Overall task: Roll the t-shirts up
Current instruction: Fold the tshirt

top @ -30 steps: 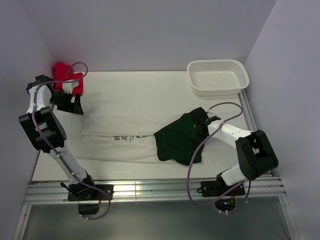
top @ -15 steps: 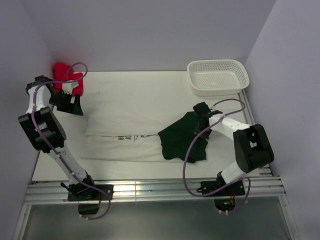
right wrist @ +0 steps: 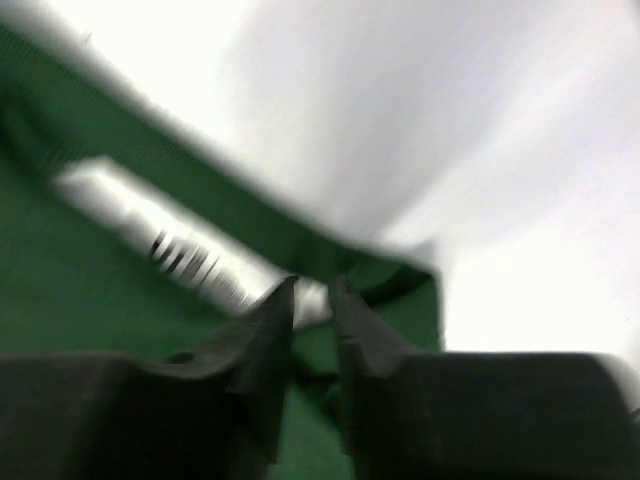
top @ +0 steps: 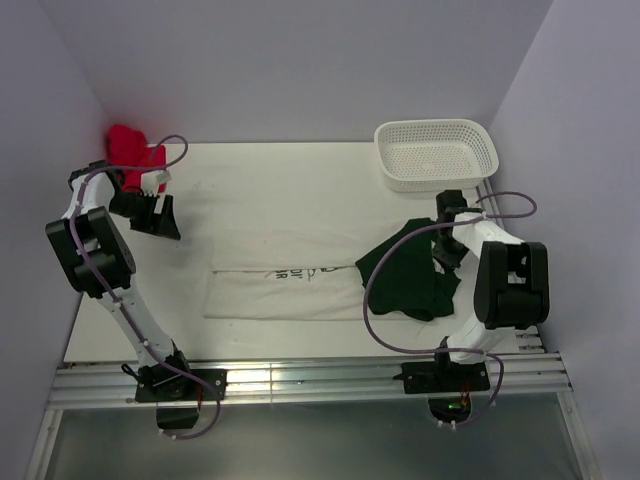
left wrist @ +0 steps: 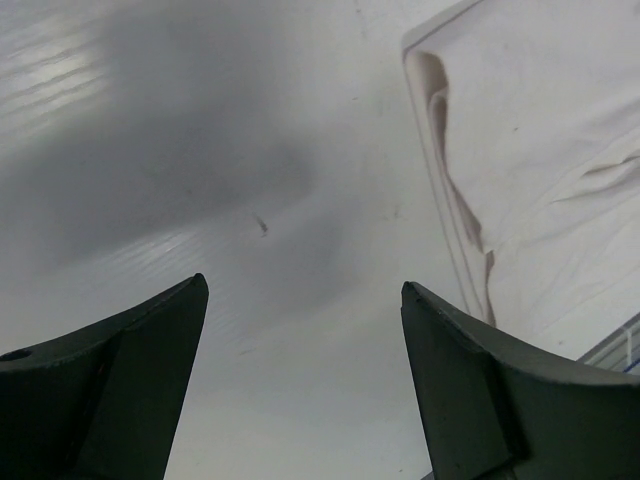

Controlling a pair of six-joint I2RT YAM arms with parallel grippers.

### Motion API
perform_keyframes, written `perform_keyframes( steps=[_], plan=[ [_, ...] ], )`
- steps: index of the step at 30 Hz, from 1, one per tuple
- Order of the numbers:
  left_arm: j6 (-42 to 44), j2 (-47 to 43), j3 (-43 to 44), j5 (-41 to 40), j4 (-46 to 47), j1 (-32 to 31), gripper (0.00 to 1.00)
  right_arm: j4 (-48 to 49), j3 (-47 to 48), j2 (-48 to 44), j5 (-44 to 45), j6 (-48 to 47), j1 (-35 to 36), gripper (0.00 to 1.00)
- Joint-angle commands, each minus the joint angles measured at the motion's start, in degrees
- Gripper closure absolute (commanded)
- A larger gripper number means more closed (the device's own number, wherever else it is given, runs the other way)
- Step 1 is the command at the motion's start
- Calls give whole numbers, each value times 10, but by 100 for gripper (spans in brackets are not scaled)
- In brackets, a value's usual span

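The dark green t-shirt [top: 408, 282] lies crumpled at the right of the table, partly over the right end of the white t-shirt [top: 280, 288], which is a long folded strip with dark lettering. My right gripper [top: 443, 228] is shut on the green shirt's neck edge. In the right wrist view the jaws [right wrist: 315, 285] pinch green cloth [right wrist: 90, 300] beside its white neck label [right wrist: 170, 245]. My left gripper [top: 163, 222] is open and empty over bare table at the far left. In the left wrist view [left wrist: 302, 283] the white shirt's edge [left wrist: 540, 150] lies to its upper right.
A bright red cloth bundle [top: 130, 146] sits in the far left corner, just behind the left arm. A white perforated basket [top: 437, 152] stands at the far right. Walls close in on both sides, and a metal rail [top: 300, 378] runs along the near edge.
My right gripper has dragged the green shirt to the right and farther back. The white shirt has slid right with it. My left gripper has shifted slightly right.
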Motion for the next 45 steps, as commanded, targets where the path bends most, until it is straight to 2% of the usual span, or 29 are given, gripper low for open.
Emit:
perform_keyframes(
  steps=[1,3,8,11,15,16,19,20,24,29,38,45],
  plan=[
    [17,15,5,48,-28,-16,16,-13,33,14,43,-35,-26,67],
    [15,23,9,57,-31,-27,16,-15,40,13,43,-36,-33,56],
    [1,39,15,62,-25,-46,16,-33,36,-60,25,6,-5,50],
    [-6,49,17,75,-26,-55,15,-27,31,-111,-16,51,86,48],
    [-8,61,23,96,-33,-64,15,-3,35,-121,-34,130,229,48],
    [-16,64,22,97,-29,-67,15,-2,43,-112,-32,147,283,49],
    [-22,70,18,100,-24,-73,15,20,77,-77,-32,203,366,50],
    [-25,72,18,100,-24,-75,15,20,91,-63,-23,225,416,51],
    [-29,69,3,93,-16,-79,15,-12,186,23,-1,248,519,53],
    [-38,32,-28,64,16,-79,16,-74,280,126,17,248,559,55],
    [-36,-35,-68,32,41,-79,16,-63,228,137,6,252,568,58],
    [30,-76,-94,16,-16,-82,23,-38,281,175,-12,214,579,60]
  ],
)
